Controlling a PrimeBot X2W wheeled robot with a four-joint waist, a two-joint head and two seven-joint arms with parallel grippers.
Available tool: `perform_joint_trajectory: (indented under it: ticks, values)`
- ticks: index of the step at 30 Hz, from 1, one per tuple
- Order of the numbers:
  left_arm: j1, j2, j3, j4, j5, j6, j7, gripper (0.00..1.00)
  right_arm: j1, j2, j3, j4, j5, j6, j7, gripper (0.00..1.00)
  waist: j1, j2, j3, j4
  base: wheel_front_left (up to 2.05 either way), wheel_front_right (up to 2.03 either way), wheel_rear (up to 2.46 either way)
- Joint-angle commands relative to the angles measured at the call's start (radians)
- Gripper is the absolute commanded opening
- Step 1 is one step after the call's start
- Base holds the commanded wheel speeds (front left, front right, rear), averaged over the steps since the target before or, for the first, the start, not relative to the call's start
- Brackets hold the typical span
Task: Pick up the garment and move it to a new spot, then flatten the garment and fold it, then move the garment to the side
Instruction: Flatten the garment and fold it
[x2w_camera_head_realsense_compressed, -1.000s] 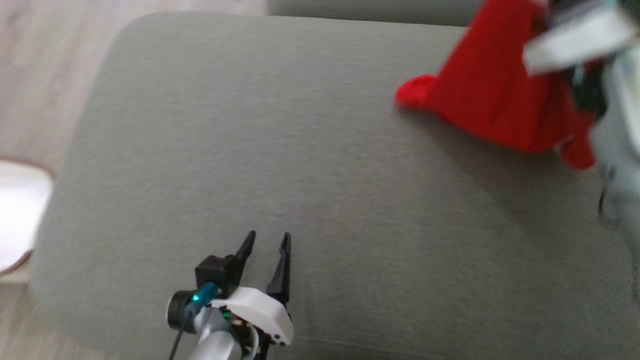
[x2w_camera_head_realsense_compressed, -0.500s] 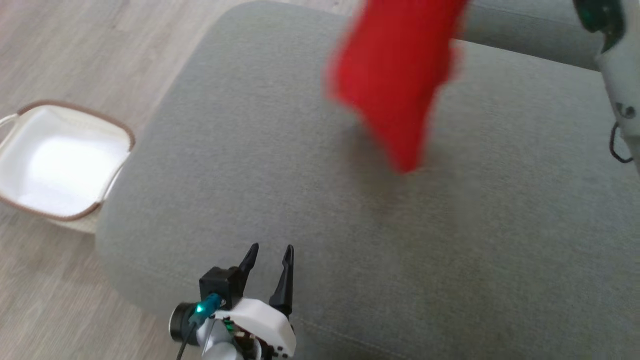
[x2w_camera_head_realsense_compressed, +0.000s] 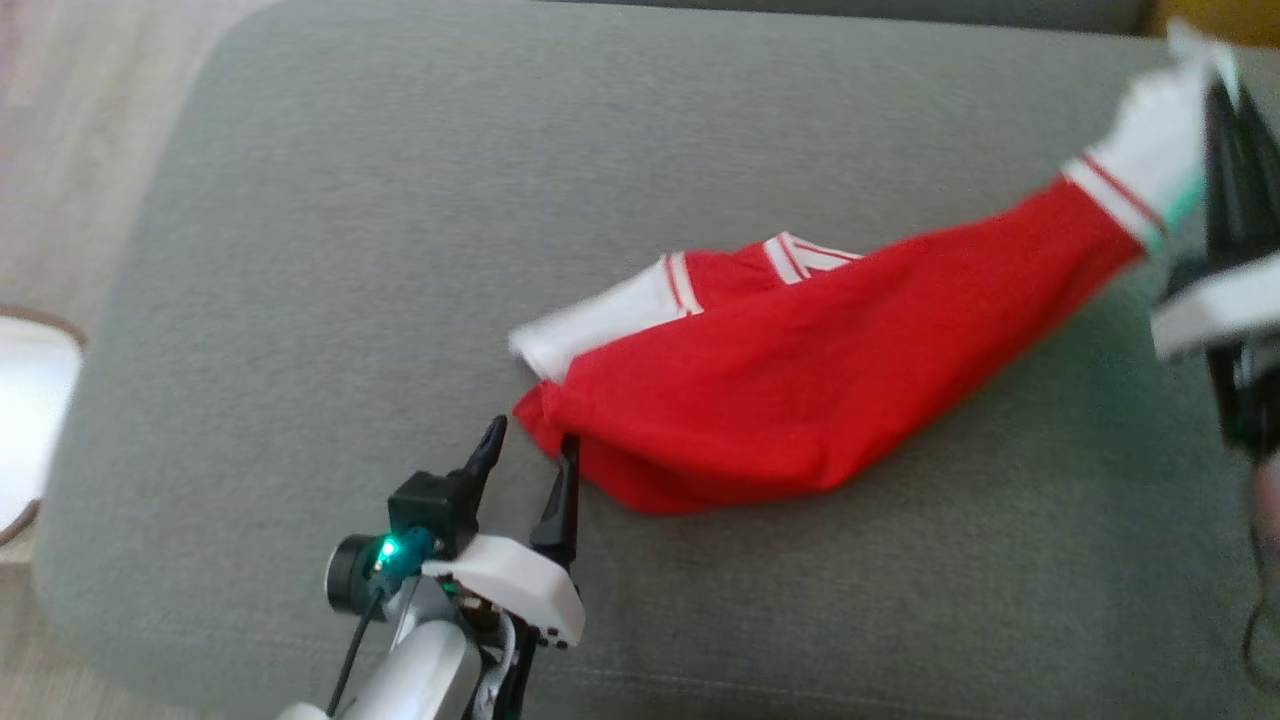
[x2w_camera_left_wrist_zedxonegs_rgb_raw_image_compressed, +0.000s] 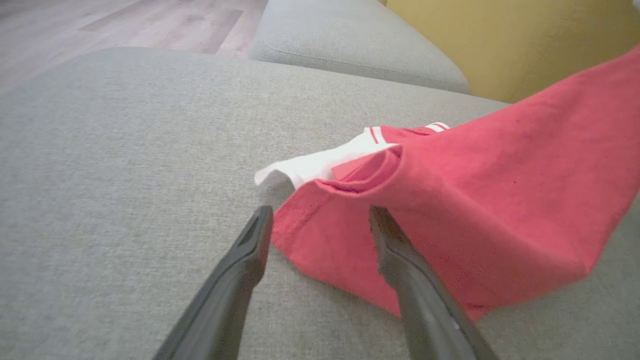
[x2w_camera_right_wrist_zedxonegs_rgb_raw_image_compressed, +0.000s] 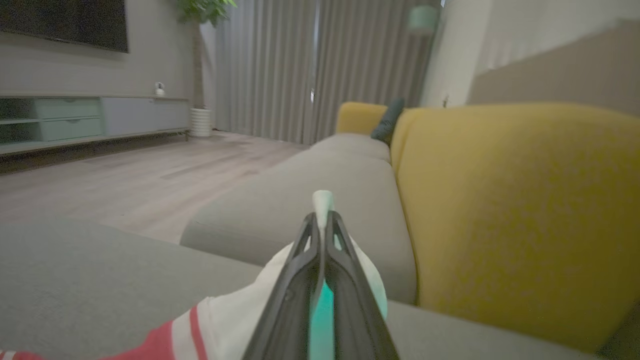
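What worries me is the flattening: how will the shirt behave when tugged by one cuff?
Likely floppy: the shirt sags from the right fingers down to the sofa. Probably light: one pinched cuff holds an end up. It may bunch: it's already folded over itself.

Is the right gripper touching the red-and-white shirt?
Touching. The right wrist view shows the right gripper shut on the shirt, pinching its white sleeve.

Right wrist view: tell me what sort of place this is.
Most likely a home living room: a grey sofa with yellow back cushions, a low media cabinet under a dark wall screen, and floor-length curtains beside a potted plant.
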Motion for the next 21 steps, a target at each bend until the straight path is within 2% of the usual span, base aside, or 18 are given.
perform_joint_trajectory:
  ticks: [1,5,7,13,21]
  values:
    - [-0.043,0.002,0.045,-0.025,0.012,-0.001,-0.006,1.0,0.04,0.028,-0.052,-0.006,-0.021,0.007,-0.004,1.0,0.0,0.0,0.02,-0.043,0.0,0.0,0.0]
    - [-0.051,0.002,0.049,-0.024,0.02,-0.009,-0.006,1.0,0.134,0.102,-0.19,-0.005,-0.052,0.007,-0.004,1.0,0.0,0.0,0.014,-0.066,0.0,0.0,0.0]
    - [-0.055,0.002,0.05,-0.025,0.019,-0.015,-0.006,1.0,0.174,0.138,-0.222,-0.024,-0.065,0.007,-0.004,1.0,0.0,0.0,0.009,-0.077,0.0,0.0,0.0]
    - [-0.084,0.002,0.061,-0.038,0.02,-0.017,-0.006,1.0,0.246,0.217,-0.231,-0.082,-0.078,0.007,-0.004,1.0,0.0,0.0,0.001,-0.113,0.0,0.0,0.0]
    - [-0.106,0.002,0.086,-0.004,-0.012,-0.025,-0.006,1.0,0.255,0.248,-0.205,-0.102,-0.081,0.007,-0.004,1.0,0.0,0.0,-0.008,-0.141,0.0,0.0,0.0]
